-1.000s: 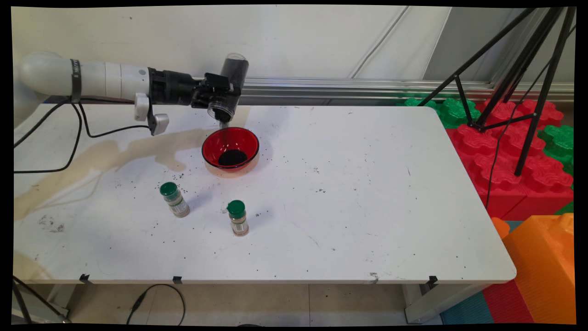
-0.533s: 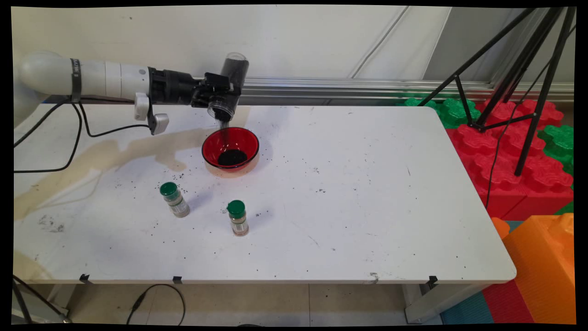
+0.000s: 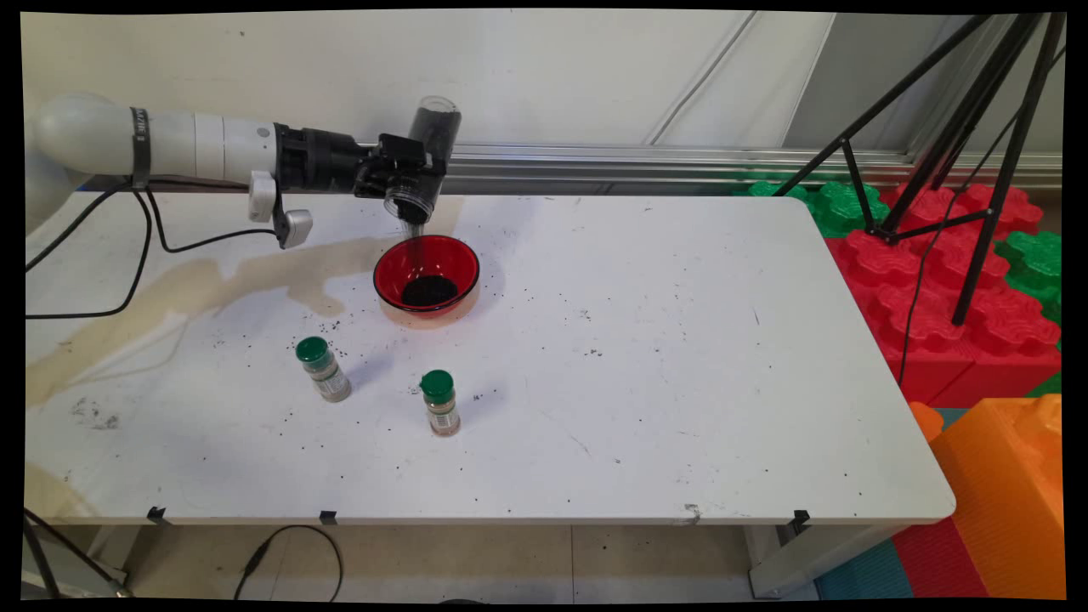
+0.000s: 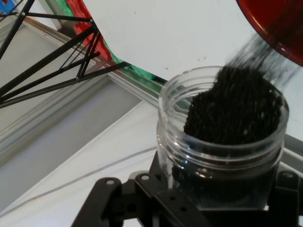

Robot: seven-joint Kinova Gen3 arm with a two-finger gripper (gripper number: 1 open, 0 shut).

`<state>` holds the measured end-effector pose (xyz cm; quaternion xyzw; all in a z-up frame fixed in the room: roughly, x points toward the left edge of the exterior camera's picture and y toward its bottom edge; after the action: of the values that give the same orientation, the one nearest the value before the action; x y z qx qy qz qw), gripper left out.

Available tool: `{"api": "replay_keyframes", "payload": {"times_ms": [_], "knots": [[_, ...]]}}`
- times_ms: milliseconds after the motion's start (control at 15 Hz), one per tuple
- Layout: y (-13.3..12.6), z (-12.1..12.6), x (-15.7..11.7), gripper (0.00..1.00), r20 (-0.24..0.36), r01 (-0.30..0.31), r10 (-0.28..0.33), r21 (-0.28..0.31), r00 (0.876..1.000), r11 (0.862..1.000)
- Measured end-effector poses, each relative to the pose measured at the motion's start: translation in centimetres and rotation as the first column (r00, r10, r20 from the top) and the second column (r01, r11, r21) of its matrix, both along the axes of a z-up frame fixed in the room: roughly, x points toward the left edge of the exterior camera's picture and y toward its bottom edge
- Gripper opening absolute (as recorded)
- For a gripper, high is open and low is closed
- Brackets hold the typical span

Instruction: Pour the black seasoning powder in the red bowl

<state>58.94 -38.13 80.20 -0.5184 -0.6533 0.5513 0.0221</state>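
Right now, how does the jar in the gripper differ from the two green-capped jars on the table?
The clear jar is uncapped, with its mouth open; each green-capped jar is closed.
The clear jar is held in the air by the gripper and tipped mouth-down over the red bowl; the green-capped jars stand upright on the table.
The clear jar holds black grains, streaming out; the green-capped jars look pale inside.

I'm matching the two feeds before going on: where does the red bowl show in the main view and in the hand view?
Main view: the red bowl stands on the white table, left of centre, directly under the tilted clear jar.
Hand view: only an arc of the bowl's red rim shows, in the top right corner.
Shared landmark: the jar of dark grains held in the gripper, grains streaming towards the bowl.
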Motion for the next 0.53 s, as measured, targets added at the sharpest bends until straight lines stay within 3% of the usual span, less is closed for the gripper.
{"api": "replay_keyframes", "payload": {"times_ms": [533], "knots": [[-0.02,0.0,-0.02,0.0,0.01,0.007,-0.007,-0.007,1.0,1.0]]}}
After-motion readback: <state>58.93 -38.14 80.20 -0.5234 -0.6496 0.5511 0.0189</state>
